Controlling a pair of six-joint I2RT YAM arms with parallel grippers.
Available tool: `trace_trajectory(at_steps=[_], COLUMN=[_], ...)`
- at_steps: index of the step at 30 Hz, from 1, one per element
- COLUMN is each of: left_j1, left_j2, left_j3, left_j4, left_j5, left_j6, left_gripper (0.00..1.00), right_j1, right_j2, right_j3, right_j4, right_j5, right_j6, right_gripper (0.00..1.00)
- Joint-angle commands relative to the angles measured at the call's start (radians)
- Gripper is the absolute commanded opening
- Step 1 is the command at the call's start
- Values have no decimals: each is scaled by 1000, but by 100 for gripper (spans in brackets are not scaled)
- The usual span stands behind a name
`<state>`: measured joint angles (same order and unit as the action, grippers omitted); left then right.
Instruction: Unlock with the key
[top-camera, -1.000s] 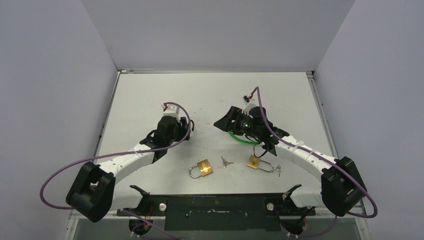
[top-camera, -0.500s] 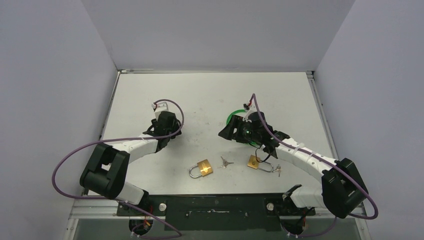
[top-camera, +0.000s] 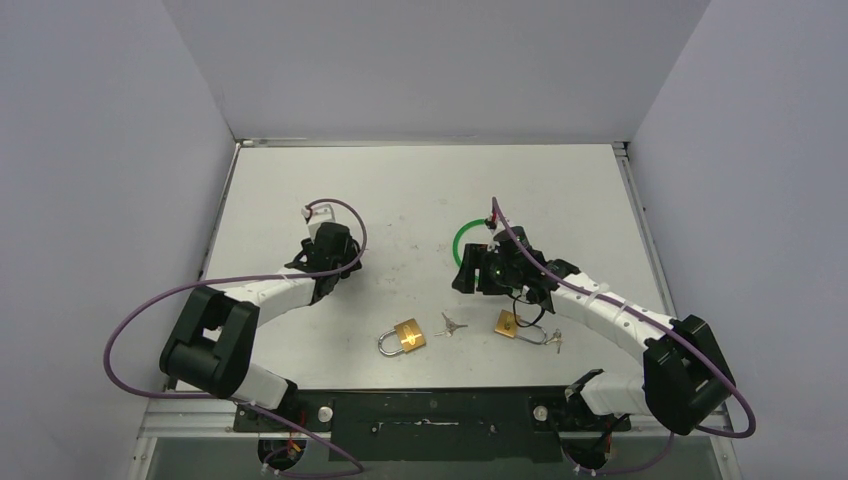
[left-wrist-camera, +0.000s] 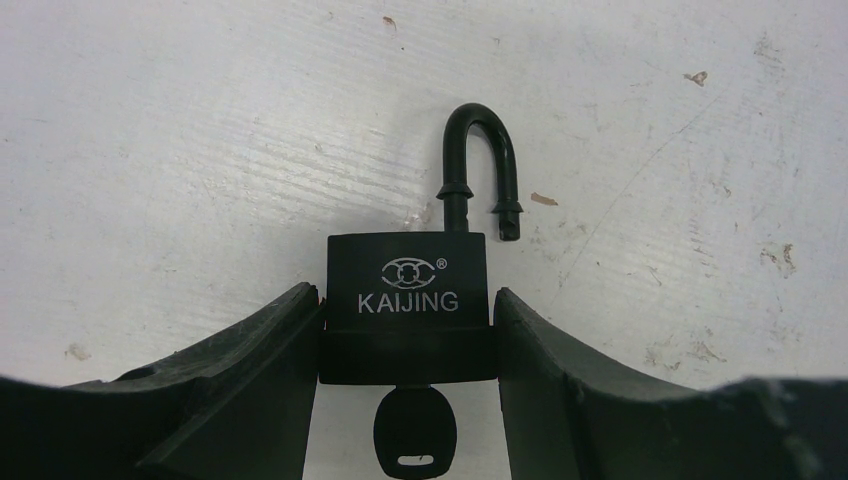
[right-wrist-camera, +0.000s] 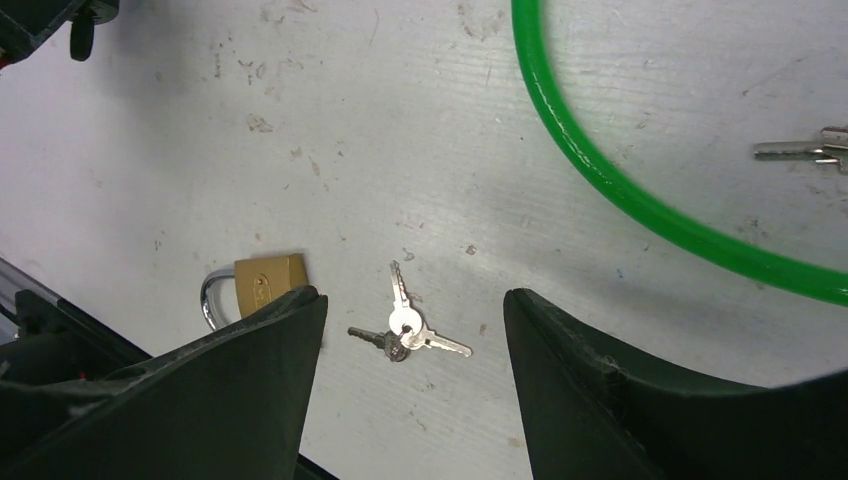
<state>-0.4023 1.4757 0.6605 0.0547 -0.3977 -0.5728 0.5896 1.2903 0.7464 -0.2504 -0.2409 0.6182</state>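
Observation:
A black padlock (left-wrist-camera: 407, 290) marked KAIJING lies on the white table. Its shackle (left-wrist-camera: 480, 160) is lifted, with one leg out of the body. A black-headed key (left-wrist-camera: 414, 432) sits in its keyhole. My left gripper (left-wrist-camera: 408, 297) is shut on the padlock body, one finger pressing each side; it also shows in the top view (top-camera: 335, 252). My right gripper (right-wrist-camera: 415, 297) is open and empty. It hovers over a bunch of silver keys (right-wrist-camera: 405, 330), and in the top view (top-camera: 468, 276) it is right of centre.
Two brass padlocks (top-camera: 404, 337) (top-camera: 510, 324) lie near the front edge, with the key bunch (top-camera: 450, 325) between them. More keys (top-camera: 553, 340) lie to the right. A green ring (top-camera: 467, 240) lies behind my right gripper. Another pair of keys (right-wrist-camera: 815, 150) shows beside it.
My right gripper has swung toward the front, uncovering the green ring. My left arm folded back at the elbow, its gripper shifting slightly left.

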Motion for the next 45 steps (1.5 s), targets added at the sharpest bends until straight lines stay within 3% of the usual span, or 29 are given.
trace_trajectory(at_steps=[1,4,10,16,24,27,40,45], left_j1=[11,10,11,10,15,24,28,29], left_j2=[23,66,96,31,-109,-164,-315,-321], left_j3=[40,63,84,107,232,253,180,167], left_j4=[26,8,-22,-51,-295,-348,-231,-214], left_j5=[9,20,16,27,3,37,276,288], left_j6=[14,11,3,8,31,36,75,74], left_gripper=[45,47,67,78,77,77,74,73], right_j1=[-2,-2,0,9,144,193,340,358], right_j2=[-18,-17,-23,-11,111,175,370,414], right_j3=[46,47,42,39,112,144,246,270], right_j4=[-39,-39,-40,-60,-151,-173,-262,-269], right_j5=[58,56,54,80,223,233,324,331], right_j6=[-33,-21,-10,-25,-56,-59,-77,-92], right_gripper=[66,66,66,66,64,58,48,36])
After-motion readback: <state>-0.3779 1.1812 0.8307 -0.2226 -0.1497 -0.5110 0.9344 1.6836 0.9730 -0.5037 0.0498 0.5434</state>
